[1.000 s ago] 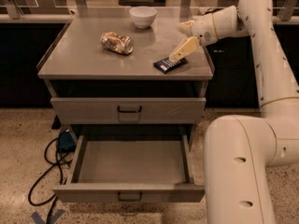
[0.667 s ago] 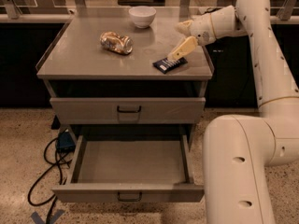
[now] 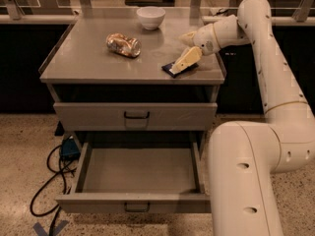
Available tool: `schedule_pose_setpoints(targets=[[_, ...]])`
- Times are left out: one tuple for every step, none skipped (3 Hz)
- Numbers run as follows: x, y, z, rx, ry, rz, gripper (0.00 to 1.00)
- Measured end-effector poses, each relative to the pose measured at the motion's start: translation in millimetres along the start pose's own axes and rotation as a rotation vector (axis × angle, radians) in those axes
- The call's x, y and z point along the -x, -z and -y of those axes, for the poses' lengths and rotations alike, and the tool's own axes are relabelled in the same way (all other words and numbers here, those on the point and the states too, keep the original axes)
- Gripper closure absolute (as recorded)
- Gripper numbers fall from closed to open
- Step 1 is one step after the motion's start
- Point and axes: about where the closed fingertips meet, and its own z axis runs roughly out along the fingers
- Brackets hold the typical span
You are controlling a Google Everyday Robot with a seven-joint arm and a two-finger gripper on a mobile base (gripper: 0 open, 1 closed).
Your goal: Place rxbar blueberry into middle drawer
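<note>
The rxbar blueberry (image 3: 171, 69), a flat dark blue bar, lies on the cabinet top (image 3: 88, 63) near its front right corner. My gripper (image 3: 184, 49) reaches in from the right just above the bar, open. Its lower finger (image 3: 187, 59) slants down over the bar's right part and hides it; I cannot tell if it touches. The upper finger sits apart, further back. The middle drawer (image 3: 138, 171) is pulled out below, grey, with nothing in its flat tray. The drawer above it (image 3: 135, 115) is closed.
A shiny tan-and-silver can (image 3: 123, 44) lies on the top at centre left. A white bowl (image 3: 150, 16) stands at the back. My arm's large white link (image 3: 246, 181) stands right of the open drawer. Cables (image 3: 51, 181) and a blue box lie on the floor at left.
The gripper has come down slightly and to the left, so its lower finger covers more of the bar. The bar, can, bowl and drawers have not moved.
</note>
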Motion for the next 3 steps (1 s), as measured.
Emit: schedule_pose_setpoints(targets=[[-18.2, 10.3, 9.6, -0.049, -0.001, -0.034, 0.0], [-21.5, 4.0, 7.9, -0.033, -0.004, -0.013, 0.0], [-21.5, 4.0, 7.9, -0.033, -0.005, -0.013, 0.0]])
